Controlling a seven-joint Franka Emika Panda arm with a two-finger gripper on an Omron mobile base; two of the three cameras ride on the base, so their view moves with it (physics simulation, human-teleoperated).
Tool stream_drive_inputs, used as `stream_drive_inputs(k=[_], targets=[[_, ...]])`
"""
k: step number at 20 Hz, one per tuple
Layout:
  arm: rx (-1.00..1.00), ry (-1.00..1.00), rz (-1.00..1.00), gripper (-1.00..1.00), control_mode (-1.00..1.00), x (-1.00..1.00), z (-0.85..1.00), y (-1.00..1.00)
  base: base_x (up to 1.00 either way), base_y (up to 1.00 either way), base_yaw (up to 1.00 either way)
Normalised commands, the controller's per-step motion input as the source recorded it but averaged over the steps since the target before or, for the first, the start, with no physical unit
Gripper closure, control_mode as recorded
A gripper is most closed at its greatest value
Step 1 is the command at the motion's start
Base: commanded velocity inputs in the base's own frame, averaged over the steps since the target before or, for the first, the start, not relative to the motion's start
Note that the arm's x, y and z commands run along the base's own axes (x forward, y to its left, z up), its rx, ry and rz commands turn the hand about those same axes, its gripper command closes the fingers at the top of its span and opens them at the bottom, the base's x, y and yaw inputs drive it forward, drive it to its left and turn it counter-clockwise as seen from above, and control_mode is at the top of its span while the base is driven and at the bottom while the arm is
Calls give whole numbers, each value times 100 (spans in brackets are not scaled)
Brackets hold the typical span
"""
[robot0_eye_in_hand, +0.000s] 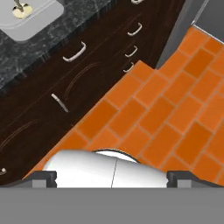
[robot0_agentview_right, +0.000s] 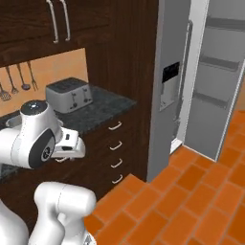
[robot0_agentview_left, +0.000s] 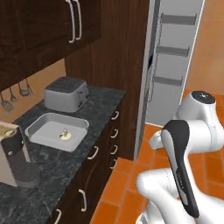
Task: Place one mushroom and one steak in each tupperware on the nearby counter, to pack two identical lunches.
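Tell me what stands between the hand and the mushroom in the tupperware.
Nothing visible. In the hand view, only drawer fronts and bare counter edge lie before the tupperware, where the mushroom sits alone. The toaster stands behind it, the coffee machine beside.

Kitchen (toaster (robot0_agentview_left: pixel 66 93), counter (robot0_agentview_left: pixel 52 159), fridge (robot0_agentview_right: pixel 168 86))

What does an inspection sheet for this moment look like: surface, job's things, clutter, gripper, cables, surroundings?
Surface: dark marbled counter above brown drawers.
Job's things: one grey tupperware on the counter, a mushroom inside it; no steak seen.
Clutter: silver toaster behind the tupperware; coffee machine at the near end.
Gripper: open, fingertips over orange floor tiles, holding nothing.
Cables: nothing seen.
Surroundings: open fridge with bare door shelves; hanging utensils on the wall.
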Motion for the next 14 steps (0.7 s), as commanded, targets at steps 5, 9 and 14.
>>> stream_drive_inputs(k=[5,9,14], targets=[[0,0,0,-100,100,0,0,0,93,-74,2],[0,0,0,-100,100,0,0,0,96,-96,8],[0,0,0,-100,100,0,0,0,89,-95,16]])
